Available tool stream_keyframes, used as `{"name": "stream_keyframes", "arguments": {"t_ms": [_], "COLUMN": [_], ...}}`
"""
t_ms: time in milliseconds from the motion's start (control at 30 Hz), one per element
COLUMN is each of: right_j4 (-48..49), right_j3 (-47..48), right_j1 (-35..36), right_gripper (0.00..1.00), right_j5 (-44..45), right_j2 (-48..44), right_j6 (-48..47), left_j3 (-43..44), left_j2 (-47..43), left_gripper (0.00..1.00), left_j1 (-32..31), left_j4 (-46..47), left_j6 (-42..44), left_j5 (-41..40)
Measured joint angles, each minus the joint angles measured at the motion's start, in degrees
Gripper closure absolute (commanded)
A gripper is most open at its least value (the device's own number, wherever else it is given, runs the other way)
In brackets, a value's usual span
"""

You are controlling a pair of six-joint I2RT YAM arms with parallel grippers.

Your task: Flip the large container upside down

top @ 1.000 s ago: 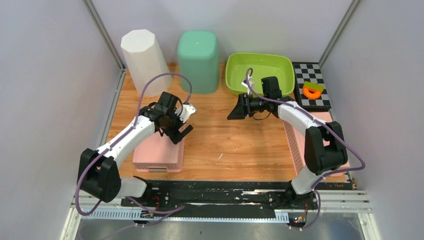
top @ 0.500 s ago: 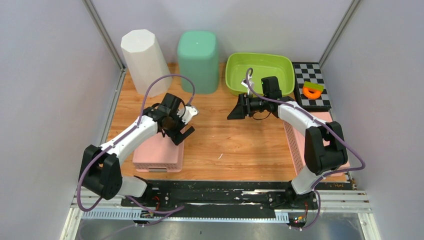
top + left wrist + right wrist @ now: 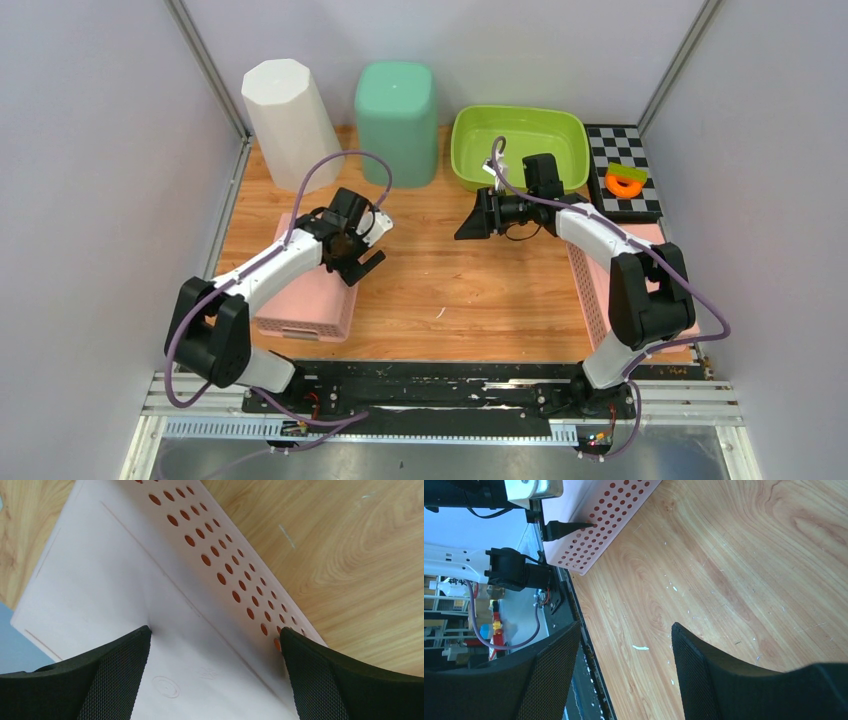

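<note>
the pink basket (image 3: 318, 298) on my left has swung round and slid a little further left over the last second, and it now lies skewed on the table (image 3: 450, 290) with its flat base facing up. my left gripper (image 3: 357, 255) has followed it and stays spread wide right over that base and the holed side, clamping nothing. i judge the flip is done and only straightening the basket remains. my right gripper (image 3: 470, 222) has not moved: it is part open, empty, above bare wood.

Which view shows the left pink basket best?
Top external: the left pink basket shows nearly whole, the left arm crossing it. Left wrist sees only its flat face and holed wall; right wrist, one corner.
</note>
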Motion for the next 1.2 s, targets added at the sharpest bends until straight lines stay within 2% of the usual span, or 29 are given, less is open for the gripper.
{"name": "stream_keyframes", "arguments": {"t_ms": [567, 1200], "right_j4": [0.52, 0.94], "right_j3": [-0.39, -0.42], "right_j1": [0.0, 0.0], "right_gripper": [0.3, 0.3], "right_j5": [-0.07, -0.11], "right_j2": [0.0, 0.02], "right_j6": [0.35, 0.81], "left_j3": [3.26, 6.93], "left_j2": [5.11, 8.7], "left_gripper": [0.01, 0.06], "left_j1": [5.62, 12.85], "left_j4": [4.13, 6.71], "left_j6": [-2.8, -6.71], "left_j5": [-1.79, -0.09]}}
